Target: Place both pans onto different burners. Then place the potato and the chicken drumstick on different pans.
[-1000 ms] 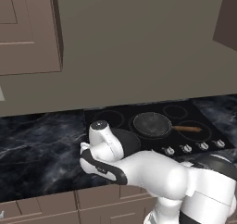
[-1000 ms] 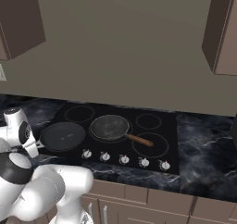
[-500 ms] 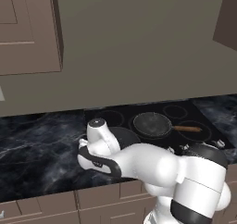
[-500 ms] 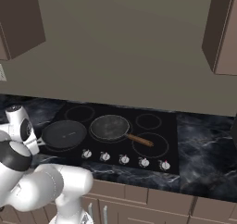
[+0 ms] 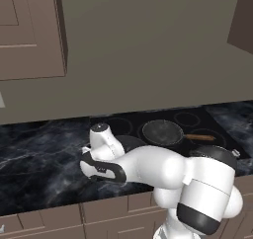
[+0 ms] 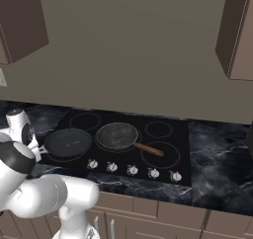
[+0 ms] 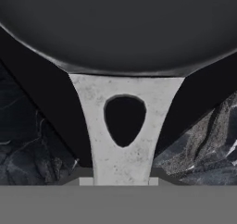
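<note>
While the black pan (image 6: pixel 68 143) sits on the cooktop's (image 6: pixel 163 144) front-left burner, w/ its grey handle (image 7: pixel 122 130) pointing off toward the marble tabletop (image 6: pixel 222 154), the tool (image 7: pixel 119 181) is nearly shut on that handle. To its right, the dark grey pan (image 6: pixel 117 136) w/ wooden handle (image 6: pixel 149 149) rests approx. centre of the cooktop, on the middle ring. Judging by this, pan placement looks almost done; potato & drumstick steps are left.
</note>
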### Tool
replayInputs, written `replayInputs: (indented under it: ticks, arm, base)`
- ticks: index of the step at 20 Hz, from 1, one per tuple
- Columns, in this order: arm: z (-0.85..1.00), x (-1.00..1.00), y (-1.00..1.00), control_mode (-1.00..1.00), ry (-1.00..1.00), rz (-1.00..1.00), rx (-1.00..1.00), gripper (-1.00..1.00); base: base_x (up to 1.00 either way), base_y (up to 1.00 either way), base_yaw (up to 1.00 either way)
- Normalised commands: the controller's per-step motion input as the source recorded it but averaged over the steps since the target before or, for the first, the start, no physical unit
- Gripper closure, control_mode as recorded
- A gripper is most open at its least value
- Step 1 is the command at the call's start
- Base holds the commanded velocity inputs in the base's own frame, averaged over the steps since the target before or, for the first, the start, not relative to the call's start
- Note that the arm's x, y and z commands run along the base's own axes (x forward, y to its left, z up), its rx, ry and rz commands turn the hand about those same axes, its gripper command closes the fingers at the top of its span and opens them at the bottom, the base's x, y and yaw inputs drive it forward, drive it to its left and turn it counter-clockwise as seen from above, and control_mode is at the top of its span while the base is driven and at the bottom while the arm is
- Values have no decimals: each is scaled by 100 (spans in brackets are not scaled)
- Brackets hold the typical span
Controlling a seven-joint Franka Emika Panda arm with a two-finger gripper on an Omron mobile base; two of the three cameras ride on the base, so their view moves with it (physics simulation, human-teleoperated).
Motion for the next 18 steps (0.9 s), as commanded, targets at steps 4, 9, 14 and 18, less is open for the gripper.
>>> replayInputs:
  ticks: [4,9,14,18]
  arm:
    - [-6,0,3,-100,4,0,0,-100]
    - [0,0,0,-100,3,0,0,-100]
    - [0,0,0,-100,0,0,0,-100]
    - [1,0,0,-100,0,0,0,-100]
  base:
    - [0,0,0]
    - [0,0,0]
    - [0,0,0]
    - [0,0,0]
